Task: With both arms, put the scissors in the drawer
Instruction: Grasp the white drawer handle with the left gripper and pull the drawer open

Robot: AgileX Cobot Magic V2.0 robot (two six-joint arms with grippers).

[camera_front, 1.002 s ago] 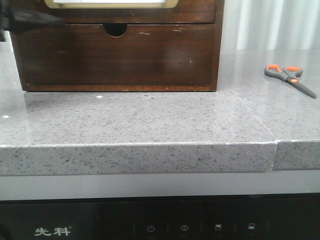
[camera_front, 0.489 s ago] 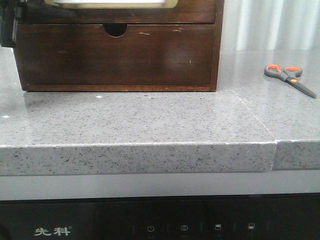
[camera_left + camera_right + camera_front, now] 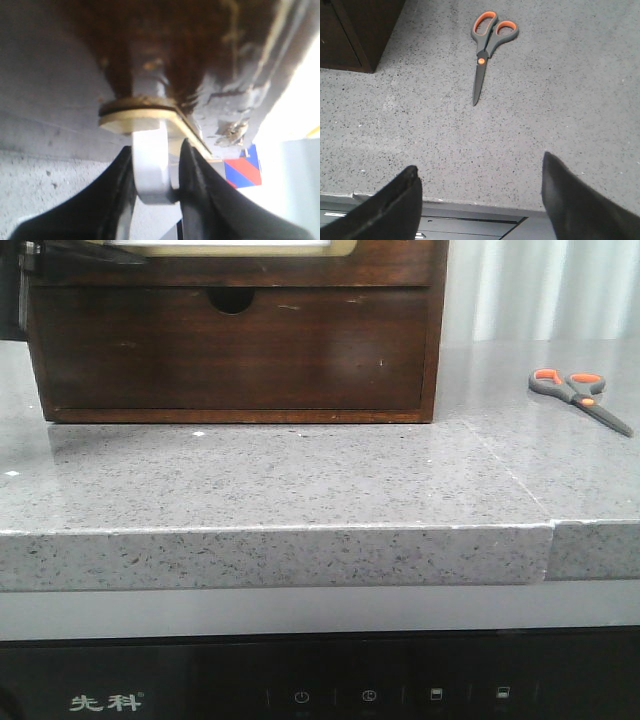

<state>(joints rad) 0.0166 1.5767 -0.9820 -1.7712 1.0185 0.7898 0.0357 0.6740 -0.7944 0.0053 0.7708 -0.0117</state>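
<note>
Front and two wrist views. We see the left gripper [image 3: 155,200] pressed against the upper front of the cabinet [image 3: 235,350], its dark fingers [image 3: 122,185] narrowed on either side of a pale metal pull [image 3: 150,170] that projects from a cream oval plate; both appear to touch the pull. In the front view only a dark sliver of this arm shows at 10 o'clock, beside the drawer [image 3: 390,262], whose white panel and brass-coloured frame are cut by the upper edge of the view. The drawer is still closed.

The right gripper [image 3: 480,195] hovers above the table [image 3: 280,480] with its fingers [image 3: 570,195] spread wide and nothing between them.

The scissors [image 3: 578,395] lie flat and closed on the table at 2 o'clock in the front view, well apart from the cabinet and untouched. Their handles are dark grey with orange-lined loops, the blades slim and grey.

The cabinet is dark brown wood with a glossy, lightly scratched finish. Below the panelled drawer sits a plain drawer [image 3: 235,350] with a half-round notch. The table is speckled grey stone with a seam running toward its front edge.
</note>
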